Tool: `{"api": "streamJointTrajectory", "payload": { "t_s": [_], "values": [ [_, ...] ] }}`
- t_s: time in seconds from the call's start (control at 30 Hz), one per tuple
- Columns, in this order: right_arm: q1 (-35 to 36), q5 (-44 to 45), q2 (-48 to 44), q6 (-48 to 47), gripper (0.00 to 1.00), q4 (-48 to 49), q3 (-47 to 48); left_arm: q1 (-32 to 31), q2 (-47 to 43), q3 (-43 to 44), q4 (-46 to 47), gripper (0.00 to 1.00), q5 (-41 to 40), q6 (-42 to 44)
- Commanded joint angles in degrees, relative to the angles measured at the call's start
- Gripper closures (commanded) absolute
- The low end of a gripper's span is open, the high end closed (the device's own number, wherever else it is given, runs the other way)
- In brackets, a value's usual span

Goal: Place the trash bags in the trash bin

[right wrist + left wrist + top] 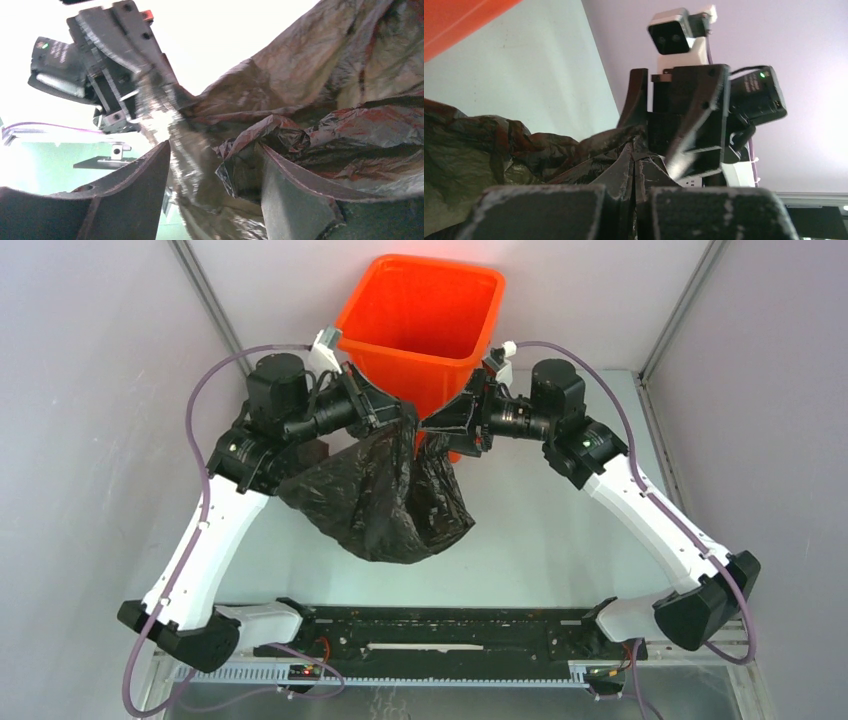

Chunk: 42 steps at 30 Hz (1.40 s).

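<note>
Left pincer (396,418): clamped shut on a pinch of the trash bag (385,495), the film squeezed flat between my pads.

Right pincer (432,428): fingers (125,200) stand apart with crumpled film bunched in the gap. The wrist view is smeared, so I cannot tell whether they press on it.

Both pincers are nearly tip to tip, raised just at the near side of the trash bin (425,310).

The bag hangs from them as a black, wrinkled sack over the counter (560,520), outside the bin.

The bin stands upright at the far edge, its mouth uncovered.
</note>
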Motion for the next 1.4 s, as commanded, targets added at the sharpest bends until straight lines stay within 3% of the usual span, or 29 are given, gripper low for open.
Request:
{"api": "streamJointTrajectory", "payload": {
  "t_s": [0.0, 0.13, 0.27, 0.57, 0.63, 0.83, 0.9, 0.93, 0.97, 1.03, 1.1, 1.17, 1.23, 1.3, 1.37],
  "values": [
    [1.1, 0.1, -4.6, 6.6, 0.26, 8.8, -1.1, -0.2, 0.3, -3.6, 6.7, 1.0, 1.0, -4.4],
    [3.7, 3.9, -5.4, 3.8, 0.16, 5.3, -0.6, -0.3, 0.8, -4.5, 7.4, 1.0, 0.6, -5.8],
    [7.4, 11.8, -5.8, -3.2, 0.12, -4.7, 2.4, -1.1, 1.3, -4.3, 7.9, 1.0, 0.0, -7.2],
    [18.1, 36.5, -1.4, -11.9, 0.09, -21.3, 13.5, -3.7, 2.2, -4.3, 7.9, 1.0, -0.8, -8.0],
    [21.2, 45.9, -0.8, -13.9, 0.13, -24.7, 15.2, -3.7, 2.5, -4.1, 7.8, 1.0, -0.4, -8.1],
    [26.9, 57.7, 3.7, -17.9, 0.44, -33.1, 21.7, -3.7, 3.0, -3.0, 7.7, 1.0, 0.1, -8.5],
    [28.6, 60.9, 5.4, -20.0, 0.73, -35.9, 25.0, -3.7, 2.9, -2.6, 7.8, 1.0, 0.5, -8.1],
    [29.0, 61.8, 5.5, -20.7, 0.94, -36.6, 25.8, -3.8, 2.9, -2.3, 7.7, 1.0, 0.8, -7.9],
    [29.2, 62.4, 5.1, -21.2, 1.0, -36.8, 25.8, -3.8, 2.9, -1.8, 7.3, 0.99, 0.9, -7.3],
    [29.1, 62.6, 3.4, -22.7, 1.0, -35.4, 24.2, -3.7, 2.4, -0.8, 6.3, 0.84, 1.2, -5.2],
    [28.4, 61.8, 0.8, -23.2, 1.0, -34.2, 21.9, -3.2, 1.3, 0.2, 4.3, 0.58, 1.1, -2.3],
    [26.1, 56.8, -2.5, -23.8, 1.0, -31.9, 18.3, -2.0, -0.7, 0.7, 1.8, 0.39, 0.8, 0.7],
    [21.0, 49.0, -6.2, -23.0, 1.0, -28.5, 12.7, 0.0, -3.5, 0.6, -1.0, 0.13, 0.0, 3.9],
    [15.4, 39.5, -9.2, -21.1, 1.0, -25.8, 8.9, 2.5, -6.9, 0.5, -4.7, 0.01, -2.1, 8.1],
    [10.3, 31.7, -11.7, -18.9, 1.0, -24.5, 6.9, 4.4, -10.4, 0.5, -9.5, 0.0, -4.9, 12.6]
  ]
}}
